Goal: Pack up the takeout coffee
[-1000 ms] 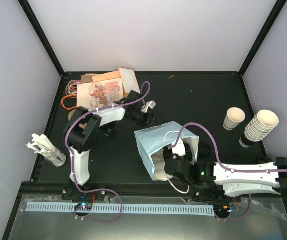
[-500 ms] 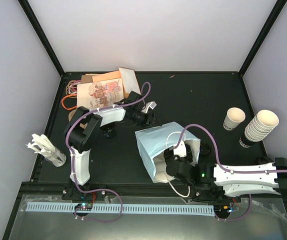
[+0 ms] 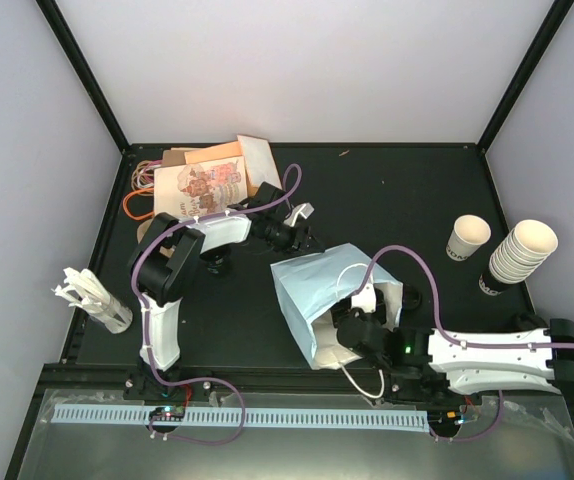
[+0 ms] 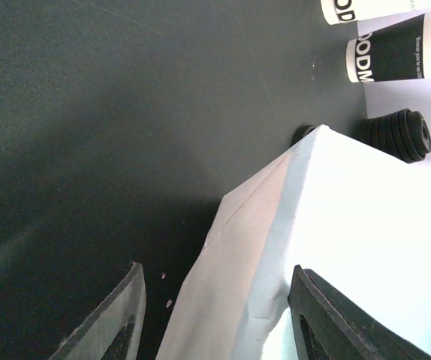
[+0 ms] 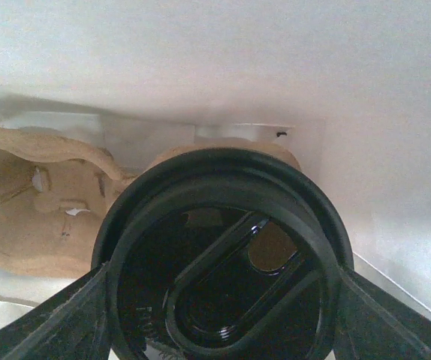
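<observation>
Inside the white paper bag [image 3: 305, 285], the right gripper [image 5: 219, 304] clasps the takeout coffee [image 5: 219, 247] by its black lid, beside a brown pulp carrier [image 5: 28, 202] — the left gripper [image 4: 217, 289] gapes empty, 2 fingers [image 4: 122, 319] straddling the bag's edge.

White paper bag [image 3: 307, 285] mid-table, stacked cups [image 3: 520, 252] at far right

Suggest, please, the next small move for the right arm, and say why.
Probably ease the right claw a little deeper so the takeout coffee settles into the pulp carrier, then release. The wrist view shows the black lid gripped between its fingers, inside the white bag, with the carrier beside and behind it. The left claw stands open astride the bag's corner.
</observation>
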